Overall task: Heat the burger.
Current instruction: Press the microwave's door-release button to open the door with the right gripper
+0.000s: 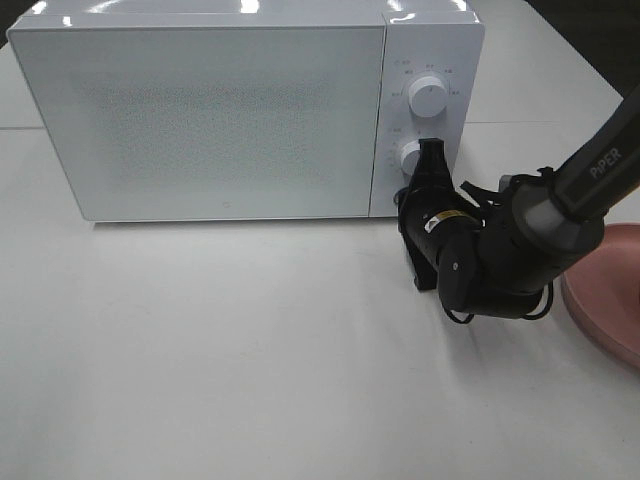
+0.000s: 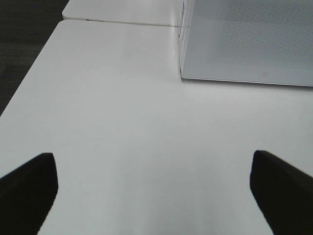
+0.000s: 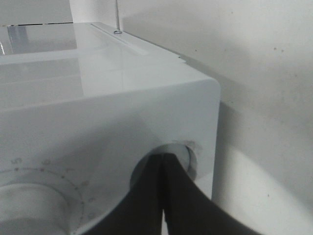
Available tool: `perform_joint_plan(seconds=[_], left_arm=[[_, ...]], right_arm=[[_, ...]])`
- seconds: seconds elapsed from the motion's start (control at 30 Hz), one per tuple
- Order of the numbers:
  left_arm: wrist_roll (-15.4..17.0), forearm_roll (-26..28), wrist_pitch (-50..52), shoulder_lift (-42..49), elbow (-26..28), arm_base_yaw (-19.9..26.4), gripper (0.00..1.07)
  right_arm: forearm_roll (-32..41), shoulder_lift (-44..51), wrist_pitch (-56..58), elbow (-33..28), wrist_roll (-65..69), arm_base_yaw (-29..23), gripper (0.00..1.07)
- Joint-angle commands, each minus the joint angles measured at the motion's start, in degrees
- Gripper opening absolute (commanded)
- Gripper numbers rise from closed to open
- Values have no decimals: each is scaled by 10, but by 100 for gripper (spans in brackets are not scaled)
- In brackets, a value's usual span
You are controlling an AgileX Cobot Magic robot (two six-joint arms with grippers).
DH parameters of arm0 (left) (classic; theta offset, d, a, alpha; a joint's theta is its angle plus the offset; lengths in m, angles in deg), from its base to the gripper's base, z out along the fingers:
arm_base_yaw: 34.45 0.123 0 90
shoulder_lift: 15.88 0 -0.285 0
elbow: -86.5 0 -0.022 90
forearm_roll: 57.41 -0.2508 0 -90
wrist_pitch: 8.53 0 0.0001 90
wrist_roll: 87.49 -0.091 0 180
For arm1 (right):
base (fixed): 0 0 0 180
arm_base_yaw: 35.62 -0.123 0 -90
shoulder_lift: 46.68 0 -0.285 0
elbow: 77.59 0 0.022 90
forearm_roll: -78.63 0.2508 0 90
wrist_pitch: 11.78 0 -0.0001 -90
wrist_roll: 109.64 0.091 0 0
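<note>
At the lower dial of the microwave, my right fingers are pressed together, tips against it; whether they pinch any of it I cannot tell. My left fingers are spread wide over the table, off the microwave's door-side corner. No burger shows. The microwave door is closed and frosted, so I judge it sits inside. It should be light, soft and easily squashed, so I'd grip gently, low across the bun. I count one microwave, two dials, and one pink plate beside the microwave.
</note>
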Motion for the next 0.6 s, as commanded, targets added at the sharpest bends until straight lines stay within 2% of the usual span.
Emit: perform_joint_plan(seconds=[0.03, 0.33, 0.6], left_arm=[[1, 1, 1, 13, 0, -2, 103], [1, 1, 1, 13, 0, -2, 103], [1, 1, 1, 13, 0, -2, 103]], right_arm=[[7, 3, -89, 29, -14, 13, 0], [32, -10, -91, 76, -36, 23, 0], [30, -11, -76, 85, -42, 25, 0]])
